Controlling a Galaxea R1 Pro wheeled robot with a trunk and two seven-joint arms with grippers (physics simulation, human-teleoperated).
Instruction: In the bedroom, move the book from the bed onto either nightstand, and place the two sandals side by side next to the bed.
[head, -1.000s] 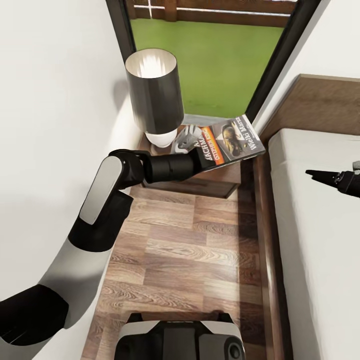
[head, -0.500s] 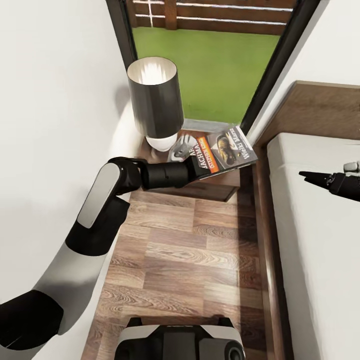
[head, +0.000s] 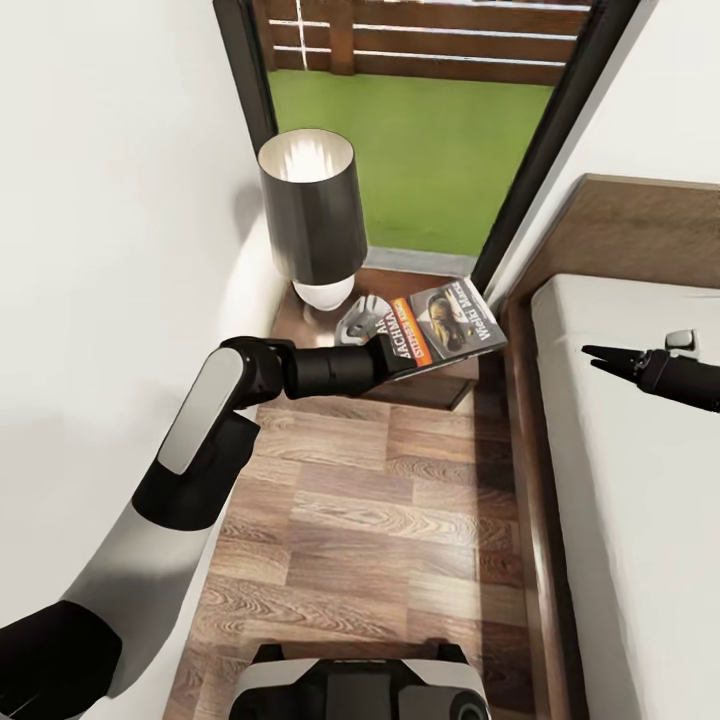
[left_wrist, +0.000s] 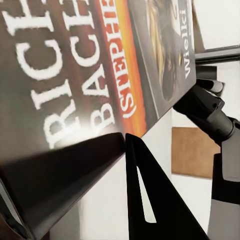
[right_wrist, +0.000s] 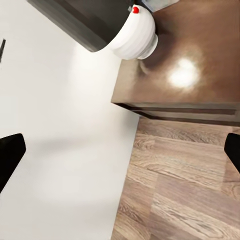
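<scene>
The book (head: 442, 322), dark with an orange band and white lettering, hangs tilted just above the nightstand (head: 392, 283). My left gripper (head: 385, 348) is shut on its near edge. In the left wrist view the book's cover (left_wrist: 95, 70) sits close, pinched by a black finger (left_wrist: 147, 195). Over the bed (head: 620, 480), my right gripper (head: 597, 355) is open and holds nothing. Its view looks down on the nightstand (right_wrist: 200, 70). The sandals are out of view.
A lamp (head: 312, 212) with a dark shade and white base (right_wrist: 134, 36) stands on the nightstand's left half. A white wall runs along the left, with a glass door behind. A strip of wood floor (head: 380, 520) lies between wall and bed frame.
The head view has shifted. The book has come down closer to the nightstand top, still in my left gripper. My right gripper has edged left over the bed.
</scene>
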